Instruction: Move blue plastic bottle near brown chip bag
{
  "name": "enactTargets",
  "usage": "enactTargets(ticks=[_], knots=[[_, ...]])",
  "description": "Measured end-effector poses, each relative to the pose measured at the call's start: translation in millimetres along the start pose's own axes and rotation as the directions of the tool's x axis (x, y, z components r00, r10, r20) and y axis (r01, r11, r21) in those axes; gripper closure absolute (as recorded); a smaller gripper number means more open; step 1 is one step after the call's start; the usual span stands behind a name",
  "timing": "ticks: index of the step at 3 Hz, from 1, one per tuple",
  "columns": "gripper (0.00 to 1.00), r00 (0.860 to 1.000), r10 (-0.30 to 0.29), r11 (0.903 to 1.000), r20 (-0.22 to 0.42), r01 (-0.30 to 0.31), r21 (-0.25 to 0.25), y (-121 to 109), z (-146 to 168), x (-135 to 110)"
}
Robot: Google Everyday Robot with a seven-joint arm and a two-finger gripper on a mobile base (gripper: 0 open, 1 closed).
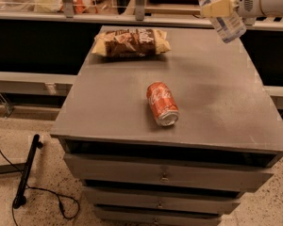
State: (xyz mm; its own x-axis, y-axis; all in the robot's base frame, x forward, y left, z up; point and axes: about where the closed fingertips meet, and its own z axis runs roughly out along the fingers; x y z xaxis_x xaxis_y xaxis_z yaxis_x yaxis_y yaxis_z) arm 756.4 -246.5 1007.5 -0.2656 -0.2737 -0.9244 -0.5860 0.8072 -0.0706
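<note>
Blue plastic bottle (228, 26) hangs tilted in the air at about one o'clock, over the far right corner of the grey cabinet (217, 88). The gripper (218, 7) has its pale fingers closed around the bottle's middle. Whether the bottle holds anything I cannot tell. At eleven o'clock the brown chip bag (131, 42) lies flat, well apart from the bottle. A red soda can (162, 103) lies on its side near the centre. The drawers (165, 173) below are shut.
</note>
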Motion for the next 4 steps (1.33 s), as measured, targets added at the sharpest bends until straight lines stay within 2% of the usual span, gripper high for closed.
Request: enactTargets(ticks=[1, 2, 4], knots=[[1.0, 0.999, 0.046, 0.9985, -0.003, -0.046, 0.029, 14.9, 21.2, 21.9], [1.0, 0.998, 0.057, 0.9977, -0.021, -0.057, 0.036, 24.2, 47.3, 43.3], [1.0, 0.999, 0.011, 0.9999, 0.052, -0.012, 0.01, 30.4, 74.0, 24.5]])
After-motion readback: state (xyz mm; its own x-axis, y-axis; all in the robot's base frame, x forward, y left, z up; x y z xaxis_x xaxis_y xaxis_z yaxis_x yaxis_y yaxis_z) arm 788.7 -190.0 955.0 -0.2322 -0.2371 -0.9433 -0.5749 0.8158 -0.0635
